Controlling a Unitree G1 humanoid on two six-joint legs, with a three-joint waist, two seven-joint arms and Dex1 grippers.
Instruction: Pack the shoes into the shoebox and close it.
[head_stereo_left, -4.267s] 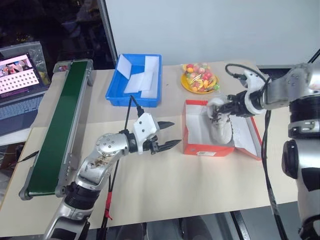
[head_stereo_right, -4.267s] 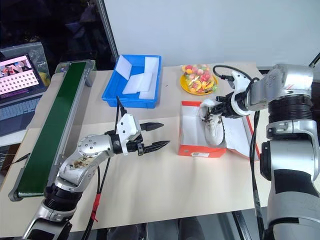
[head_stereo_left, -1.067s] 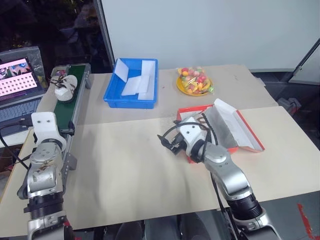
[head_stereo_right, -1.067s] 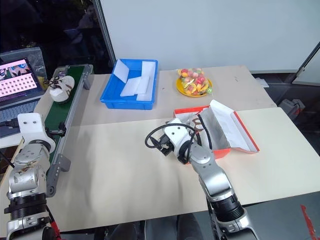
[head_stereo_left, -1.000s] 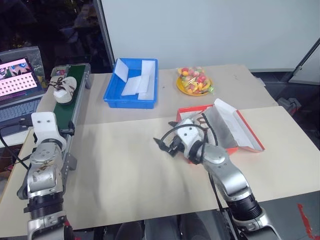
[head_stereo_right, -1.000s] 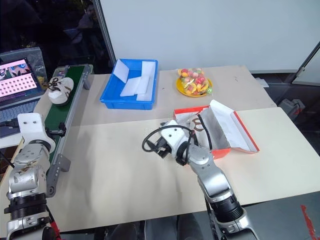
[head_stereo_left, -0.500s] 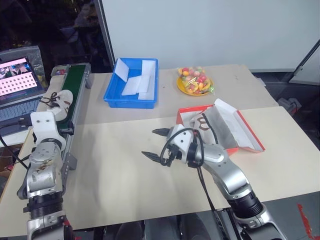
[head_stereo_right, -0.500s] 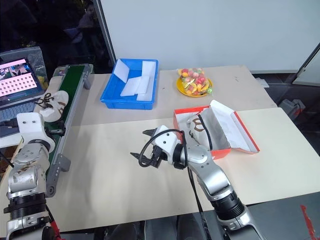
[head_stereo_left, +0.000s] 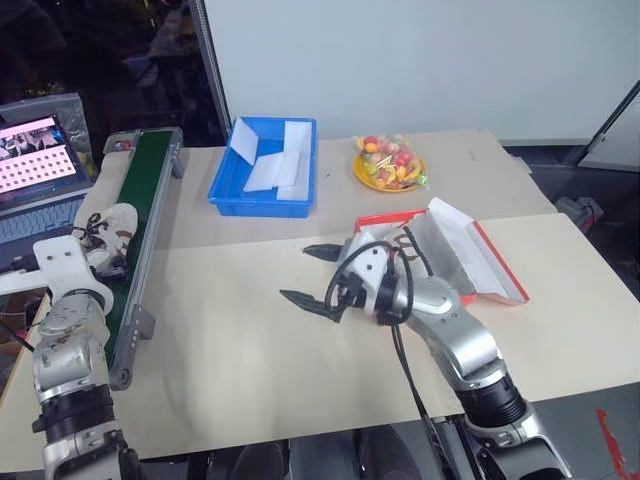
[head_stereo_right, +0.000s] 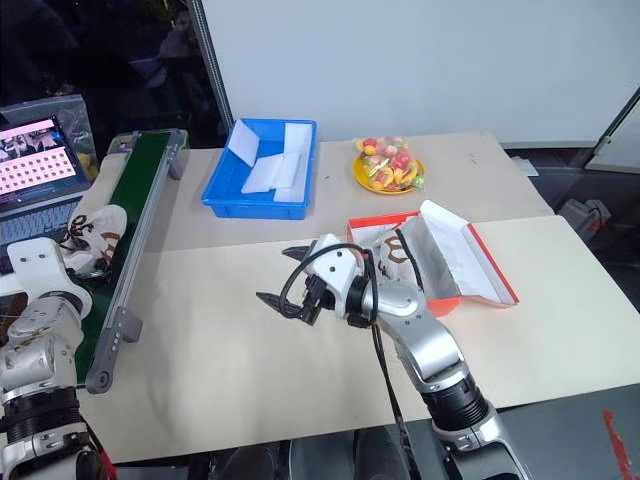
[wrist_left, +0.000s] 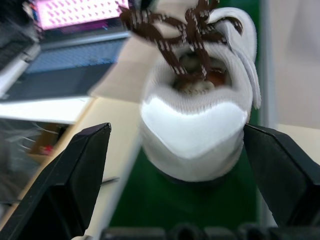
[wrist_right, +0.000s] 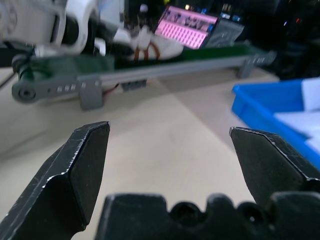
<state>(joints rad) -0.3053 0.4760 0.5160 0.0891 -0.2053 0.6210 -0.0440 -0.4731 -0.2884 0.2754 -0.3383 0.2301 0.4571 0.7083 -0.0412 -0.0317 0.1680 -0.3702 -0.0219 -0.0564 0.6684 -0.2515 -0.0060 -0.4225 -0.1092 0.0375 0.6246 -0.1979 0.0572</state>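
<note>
Stereo head views and both wrist views of the packing scene. One small cream sneaker with dark brown laces lies on the long green conveyor belt at the left edge of the beige tabletop, heel toward the left claw. That claw is spread wide, one finger on each side of the heel and not touching it. The second sneaker appears to sit inside the red cardboard shoebox, whose white-lined hinged lid stands open to the right; the shoe is partly hidden by the right arm.

The right claw hovers empty over bare tabletop left of the shoebox, fingers spread wide.

Handling, as a judgement: the sneaker looks light and soft-sided, with a padded collar that would give under pressure and a firmer sole below. A hold across the heel counter, low near the sole, seems the most secure; the loose laces could snag or trail and are best left out of the pinch.

Surroundings: a blue plastic bin holding white sheets, a yellow plate of coloured sweets or toy fruit, and a laptop with a lit pink screen beyond the belt. The belt's raised metal side rail lies between sneaker and tabletop; the right arm stands in the path to the shoebox.
</note>
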